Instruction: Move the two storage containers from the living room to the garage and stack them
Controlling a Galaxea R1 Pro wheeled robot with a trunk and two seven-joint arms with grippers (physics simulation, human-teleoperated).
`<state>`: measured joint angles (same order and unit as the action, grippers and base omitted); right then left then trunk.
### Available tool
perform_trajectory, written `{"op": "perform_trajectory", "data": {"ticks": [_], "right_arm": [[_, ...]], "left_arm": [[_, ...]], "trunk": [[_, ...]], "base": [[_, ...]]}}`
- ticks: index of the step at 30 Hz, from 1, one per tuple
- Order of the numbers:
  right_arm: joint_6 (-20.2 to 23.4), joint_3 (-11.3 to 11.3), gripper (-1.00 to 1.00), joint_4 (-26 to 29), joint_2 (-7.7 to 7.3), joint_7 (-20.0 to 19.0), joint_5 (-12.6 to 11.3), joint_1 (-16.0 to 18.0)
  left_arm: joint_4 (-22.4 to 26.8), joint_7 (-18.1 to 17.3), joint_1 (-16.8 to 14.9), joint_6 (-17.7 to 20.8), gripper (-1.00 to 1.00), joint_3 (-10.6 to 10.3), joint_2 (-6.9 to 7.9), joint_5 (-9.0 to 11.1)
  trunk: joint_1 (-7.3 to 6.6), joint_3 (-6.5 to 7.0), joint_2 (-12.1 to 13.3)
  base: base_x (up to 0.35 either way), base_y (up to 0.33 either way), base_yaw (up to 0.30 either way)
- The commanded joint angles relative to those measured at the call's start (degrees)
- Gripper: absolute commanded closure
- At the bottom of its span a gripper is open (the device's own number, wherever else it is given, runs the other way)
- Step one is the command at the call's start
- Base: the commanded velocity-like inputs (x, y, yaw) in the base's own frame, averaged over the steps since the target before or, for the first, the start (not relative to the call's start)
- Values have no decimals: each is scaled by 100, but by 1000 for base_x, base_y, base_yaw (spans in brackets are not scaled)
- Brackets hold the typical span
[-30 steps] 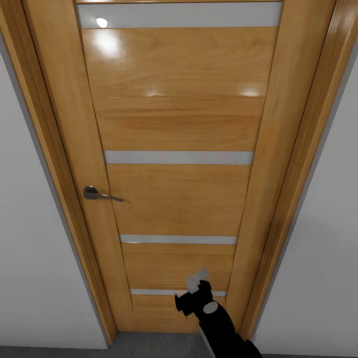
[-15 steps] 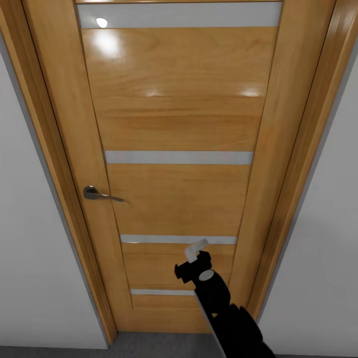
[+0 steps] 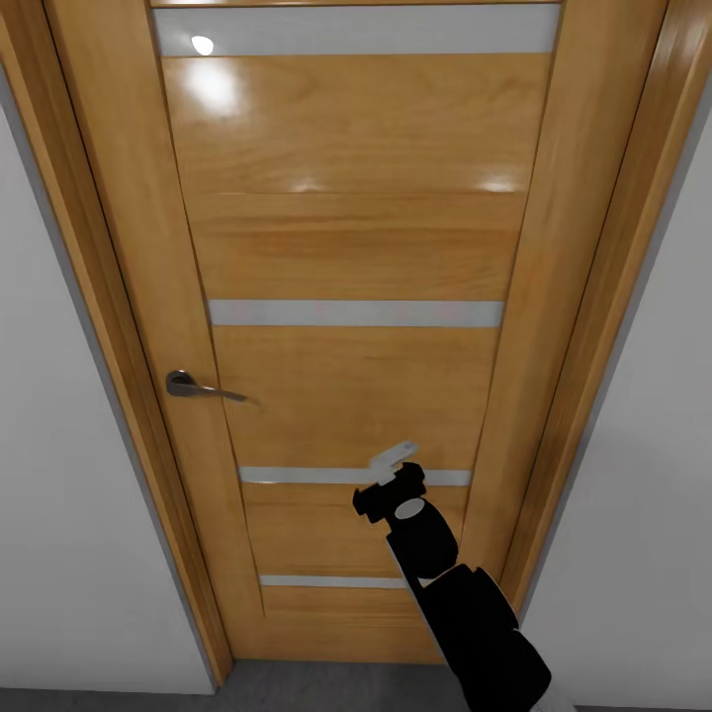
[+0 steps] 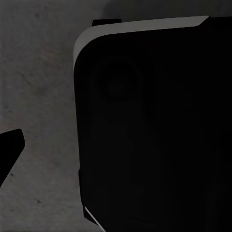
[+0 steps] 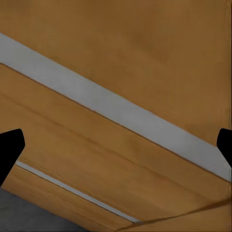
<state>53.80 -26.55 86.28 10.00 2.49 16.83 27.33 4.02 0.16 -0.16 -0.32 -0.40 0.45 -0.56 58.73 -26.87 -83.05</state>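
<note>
Directly ahead of robot, a closed wooden door [image 3: 356,297] w/ horizontal grey glass strips stands in its frame, white walls [image 3: 59,494] either side, strip of grey floor [image 3: 307,687] at bottom. Lever handle [image 3: 193,386] sits on door's left side, mid-height. Right gripper [image 3: 393,460] is raised in front of lower door panel, near one of the grey strips, well apart from the handle; arm [image 3: 445,593] reaches up from lower right. Right wrist view looks straight at the door wood [image 5: 116,72] and a grey strip [image 5: 111,113], dark fingertips [image 5: 9,150] at opposite edges w/ a wide gap, so fingers are spread apart, holding nothing. Prob raised like this to push or reach for the door. Left wrist view faces a dark robot body part [image 4: 154,135] over grey mottled floor [image 4: 38,96]; one dark fingertip [image 4: 8,147] shows at the edge, can't tell if that gripper is spread or closed. Arm seems parked down, out of the way. Storage containers aren't visible here, location can't be told. Judgement: transit step, door needs opening first; handle is on far side from gripper, so a reach across looks needed.
</note>
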Motion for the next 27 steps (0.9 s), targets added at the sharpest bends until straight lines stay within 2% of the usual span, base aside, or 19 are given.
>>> {"op": "perform_trajectory", "data": {"ticks": [1, 6, 12, 15, 16, 17, 25, 27], "right_arm": [[29, -8, -100, 1, 0, 27, -12, 15], [47, -8, -100, -23, 0, 31, -35, 210], [74, -10, -100, -46, 0, 45, -31, 259], [34, -16, -100, -406, 0, 49, -14, 470], [18, -16, -100, -621, 0, 49, -14, 632], [4, -15, -100, -951, 0, 53, -17, 939], [-21, -16, -100, -1454, 0, 74, -37, 1422], [-133, -12, -100, -1738, 0, 124, -35, 1549]], "left_arm": [[2, 2, -2, -3, -100, -4, 0, -6], [2, 2, -2, -3, -100, -4, 0, -6], [2, 2, -2, -3, -100, -4, -1, -6], [2, 2, -2, -3, -100, -4, -1, -6], [2, 2, -2, -3, -100, -4, 2, -6], [2, 2, -2, -3, -100, -4, 3, -6], [2, 2, -2, -3, -100, -4, 2, -6], [3, 2, -2, -3, -100, -4, 3, -6]], "trunk": [[0, -6, -3], [0, -6, -3], [0, -6, -3], [0, -6, -3], [0, -6, -3], [0, -6, -3], [0, -6, -3], [0, -6, -3]], "base": [[0, 0, 0], [0, 0, 0], [0, 0, 0], [0, 0, 0], [0, 0, 0], [0, 0, 0], [0, 0, 0], [0, 0, 0]]}}
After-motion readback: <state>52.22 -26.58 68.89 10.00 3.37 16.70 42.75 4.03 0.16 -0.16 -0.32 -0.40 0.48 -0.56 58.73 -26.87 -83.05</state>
